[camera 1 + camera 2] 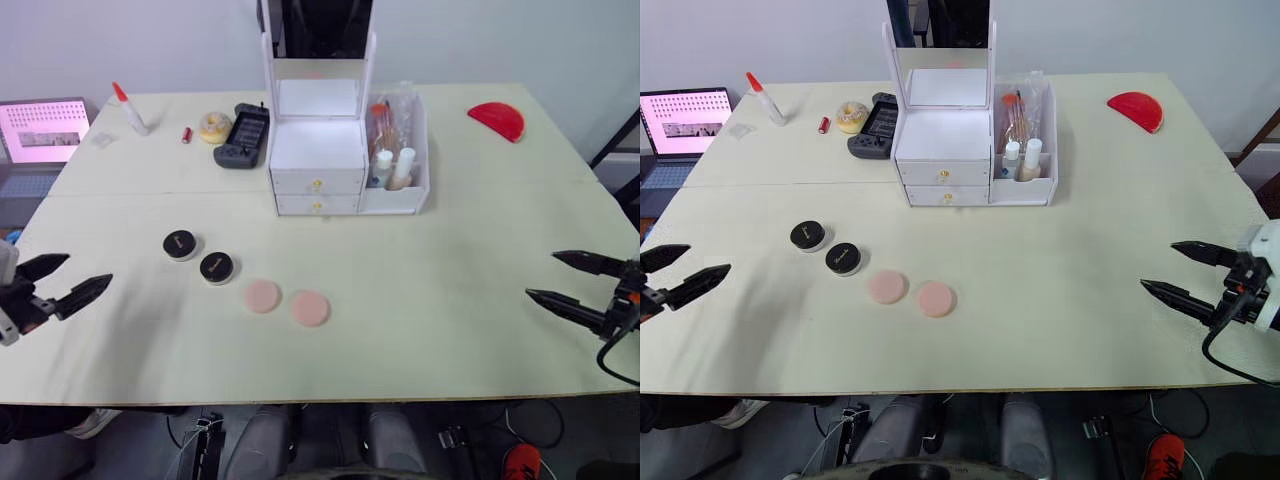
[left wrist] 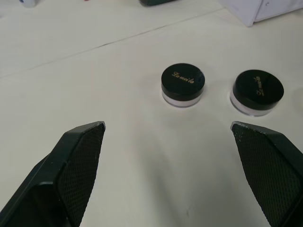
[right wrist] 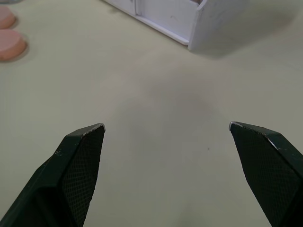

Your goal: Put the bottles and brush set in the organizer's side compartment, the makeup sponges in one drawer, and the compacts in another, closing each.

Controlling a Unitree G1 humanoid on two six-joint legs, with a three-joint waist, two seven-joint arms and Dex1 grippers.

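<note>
White organizer [image 1: 318,160] is sitting at the back of the tabletop [image 1: 450,300], both drawers shut, bottles [image 1: 393,168] and brush set [image 1: 380,122] standing in its side compartment. In front of the organizer, toward the left, two black compacts [image 1: 198,256] and two pink sponges [image 1: 286,302] are lying. Left tool [image 1: 72,280] and right tool [image 1: 562,279] are hovering with fingers apart, holding nothing.

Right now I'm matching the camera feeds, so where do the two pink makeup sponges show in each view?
Left eye view: makeup sponges side by side on the table, front of centre.
Right eye view: the same pair, nearer than the organizer.
Left wrist view: not in it.
Right wrist view: at the picture's edge, partly cut off.
Shared landmark: the white organizer, whose corner shows in both wrist views.
</note>
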